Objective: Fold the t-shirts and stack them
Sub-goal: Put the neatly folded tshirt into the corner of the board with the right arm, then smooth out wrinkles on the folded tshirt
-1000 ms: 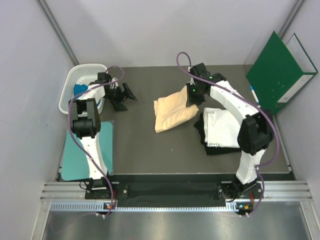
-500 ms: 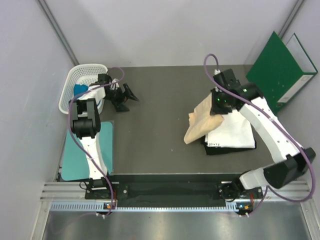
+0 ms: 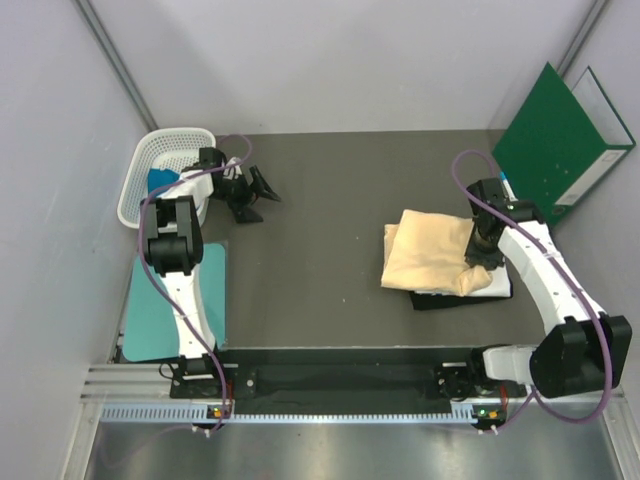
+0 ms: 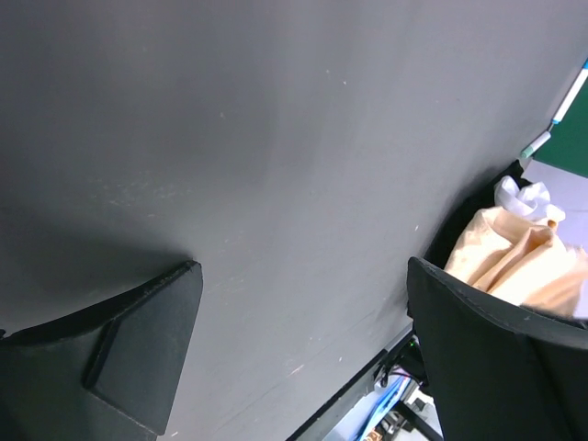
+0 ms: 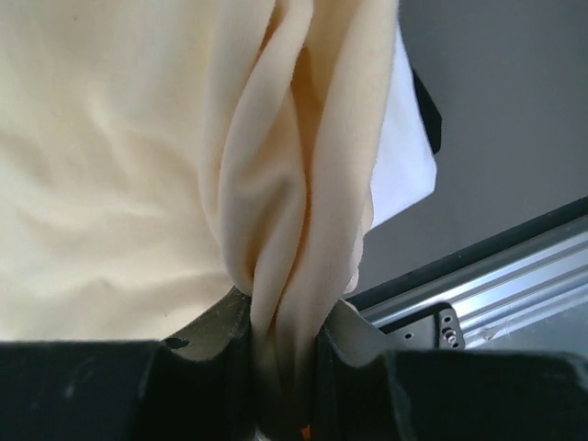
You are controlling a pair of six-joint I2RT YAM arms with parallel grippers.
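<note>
Between the jaws of the right gripper [image 3: 481,247] we find a bunched fold of the peach-yellow t-shirt [image 3: 425,258]. The jaws are pressed against this fold from both sides and pinch it firmly. In the right wrist view, the cloth [image 5: 138,184] rises straight out of the gripper [image 5: 283,333] and spreads ahead of it and to one side.

Seen from above, the bulk of the peach-yellow t-shirt lies on the side of the gripper that faces the middle of the table [image 3: 330,250]. It rests on the white t-shirt [image 3: 497,284] and covers most of it. A corner of the white t-shirt [image 5: 404,147] shows just beside the pinched fold. The dark t-shirt [image 3: 440,301] lies lowest, with only its edge visible.

The left gripper [image 3: 255,190] stands well apart from this stack. Its jaws are spread wide, and in the left wrist view only bare table shows between them [image 4: 303,354]. The white basket [image 3: 170,140] sits just left of this gripper, with the blue t-shirt [image 3: 160,180] inside it. The green folder [image 3: 560,140] leans beyond the right gripper.
</note>
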